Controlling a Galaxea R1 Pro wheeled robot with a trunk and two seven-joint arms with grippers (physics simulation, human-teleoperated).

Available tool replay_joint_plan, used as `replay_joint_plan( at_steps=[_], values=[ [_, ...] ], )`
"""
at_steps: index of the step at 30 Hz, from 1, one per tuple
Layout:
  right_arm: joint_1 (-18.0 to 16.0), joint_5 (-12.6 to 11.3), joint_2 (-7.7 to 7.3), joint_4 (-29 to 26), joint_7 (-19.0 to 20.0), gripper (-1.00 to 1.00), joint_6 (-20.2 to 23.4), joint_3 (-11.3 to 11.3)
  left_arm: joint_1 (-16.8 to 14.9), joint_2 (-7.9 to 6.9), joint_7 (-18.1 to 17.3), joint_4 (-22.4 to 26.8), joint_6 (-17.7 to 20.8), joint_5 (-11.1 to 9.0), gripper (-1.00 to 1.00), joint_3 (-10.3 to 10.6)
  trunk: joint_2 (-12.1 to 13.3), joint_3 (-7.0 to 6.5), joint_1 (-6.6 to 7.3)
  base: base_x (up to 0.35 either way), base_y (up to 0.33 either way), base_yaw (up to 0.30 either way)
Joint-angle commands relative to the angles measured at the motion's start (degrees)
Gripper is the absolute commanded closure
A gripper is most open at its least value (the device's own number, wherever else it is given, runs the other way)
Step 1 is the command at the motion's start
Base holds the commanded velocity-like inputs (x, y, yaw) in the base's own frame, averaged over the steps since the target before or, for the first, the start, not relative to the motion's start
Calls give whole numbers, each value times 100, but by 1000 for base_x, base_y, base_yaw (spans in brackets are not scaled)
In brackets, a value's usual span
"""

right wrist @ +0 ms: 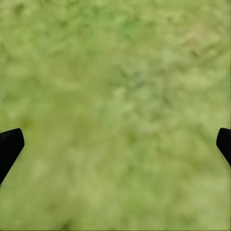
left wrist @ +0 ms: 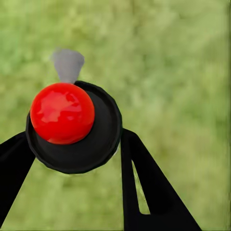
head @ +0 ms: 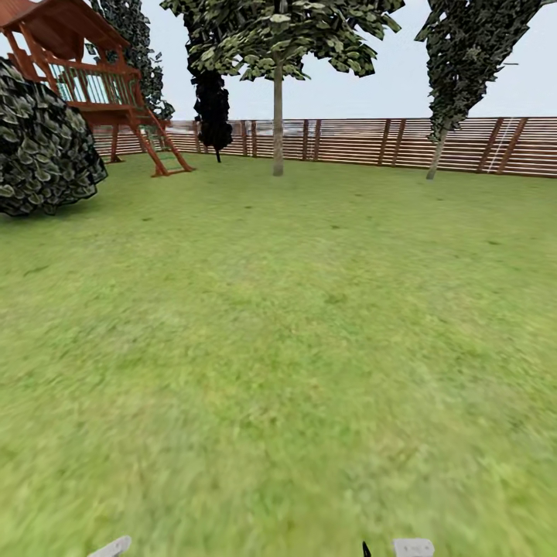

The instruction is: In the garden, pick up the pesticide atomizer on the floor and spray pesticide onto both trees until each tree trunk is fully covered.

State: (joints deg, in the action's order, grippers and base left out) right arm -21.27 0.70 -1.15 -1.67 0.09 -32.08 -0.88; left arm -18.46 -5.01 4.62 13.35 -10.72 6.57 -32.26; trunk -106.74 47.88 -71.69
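Lawn (head: pixel 278 348) everywhere; left jaws (left wrist: pixel 72 139) clamp a red-topped atomizer (left wrist: pixel 65 115).

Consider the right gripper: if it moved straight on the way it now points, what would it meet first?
Probably the lawn. In the right wrist view the right gripper is open, and nothing but grass lies between and beyond its fingertips. Depth is unclear.

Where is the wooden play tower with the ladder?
In the head view the wooden play tower stands at the far left of the lawn, by the slatted fence, just behind a big round leafy bush.
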Motion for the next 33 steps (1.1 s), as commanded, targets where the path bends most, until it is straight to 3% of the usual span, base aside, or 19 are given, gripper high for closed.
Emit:
replay_joint_plan(
  at_steps=[1,33],
  values=[
    [0,0,1,0,0,-100,0,0,0,0,4,0,0,2,100,1,0,0,0,341,0,0],
    [0,0,1,0,0,-100,-1,0,0,0,4,0,0,2,100,1,0,0,0,341,0,0]
  ],
)
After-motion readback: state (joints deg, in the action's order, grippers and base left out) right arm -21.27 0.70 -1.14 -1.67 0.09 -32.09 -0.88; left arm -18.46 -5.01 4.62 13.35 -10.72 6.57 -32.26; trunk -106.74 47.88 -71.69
